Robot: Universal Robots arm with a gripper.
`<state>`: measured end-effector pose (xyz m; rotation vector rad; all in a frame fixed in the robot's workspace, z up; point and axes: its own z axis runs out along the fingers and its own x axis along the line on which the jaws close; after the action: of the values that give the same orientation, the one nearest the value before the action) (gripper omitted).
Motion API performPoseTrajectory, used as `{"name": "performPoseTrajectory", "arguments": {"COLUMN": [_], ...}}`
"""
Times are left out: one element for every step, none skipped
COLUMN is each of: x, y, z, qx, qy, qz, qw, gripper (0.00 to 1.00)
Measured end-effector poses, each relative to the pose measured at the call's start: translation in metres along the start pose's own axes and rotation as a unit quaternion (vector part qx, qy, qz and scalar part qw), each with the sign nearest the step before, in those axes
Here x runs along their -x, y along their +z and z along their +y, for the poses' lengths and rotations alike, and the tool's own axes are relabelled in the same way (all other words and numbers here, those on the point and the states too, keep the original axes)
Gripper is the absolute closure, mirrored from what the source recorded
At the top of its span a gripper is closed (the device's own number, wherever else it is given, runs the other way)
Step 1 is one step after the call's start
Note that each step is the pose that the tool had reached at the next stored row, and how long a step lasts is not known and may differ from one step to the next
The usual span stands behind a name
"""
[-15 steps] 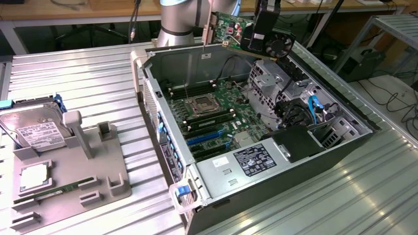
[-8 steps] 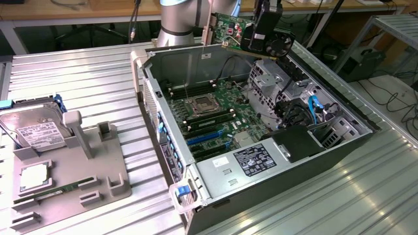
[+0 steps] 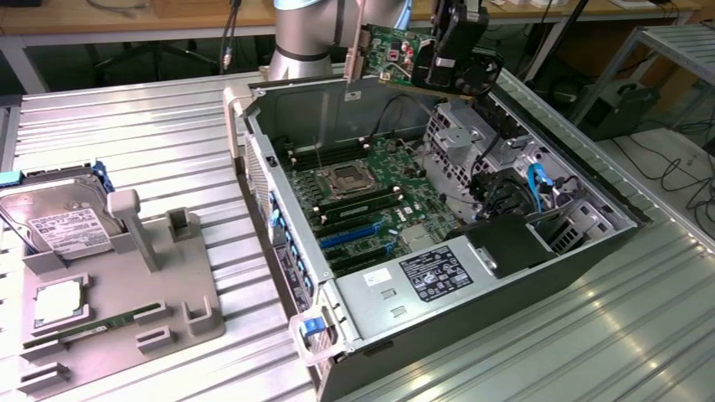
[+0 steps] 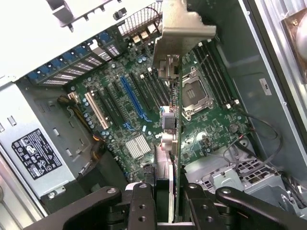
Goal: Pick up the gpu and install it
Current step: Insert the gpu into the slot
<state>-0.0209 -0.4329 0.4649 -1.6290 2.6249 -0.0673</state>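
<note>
My gripper is shut on the gpu, a green circuit card with a silver bracket at one end, held in the air above the far rim of the open computer case. In the wrist view the gpu runs edge-on away from my gripper, its bracket at the far end. Below it lies the motherboard with its blue slot and the CPU socket. The motherboard sits flat in the case floor, with blue slots.
A grey fixture tray stands at the exterior view's left, carrying a silver hard drive, a CPU and a green memory stick. The power supply fills the case's near side.
</note>
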Motion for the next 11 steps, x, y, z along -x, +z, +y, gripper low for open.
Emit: {"name": "performPoseTrajectory", "arguments": {"x": [0.0,0.0,0.0,0.0,0.0,0.0,0.0,0.0,0.0,0.0,0.0], "y": [0.0,0.0,0.0,0.0001,0.0,0.0001,0.0001,0.0,0.0001,0.0001,0.0001], "z": [0.0,0.0,0.0,0.0,0.0,0.0,0.0,0.0,0.0,0.0,0.0], "qx": [0.0001,0.0002,0.0003,0.0004,0.0005,0.0006,0.0007,0.0008,0.0009,0.001,0.0012], "qy": [-0.005,-0.011,-0.015,-0.021,-0.026,-0.03,-0.034,-0.039,-0.044,-0.049,-0.055], "qz": [-0.0003,-0.0007,-0.001,-0.0014,-0.0016,-0.0019,-0.0022,-0.0025,-0.0028,-0.0032,-0.0036], "qw": [1.0,0.9999,0.9999,0.9998,0.9997,0.9995,0.9994,0.9992,0.999,0.9988,0.9985], "gripper": [0.72,0.72,0.72,0.72,0.72,0.72,0.72,0.72,0.72,0.72,0.72]}}
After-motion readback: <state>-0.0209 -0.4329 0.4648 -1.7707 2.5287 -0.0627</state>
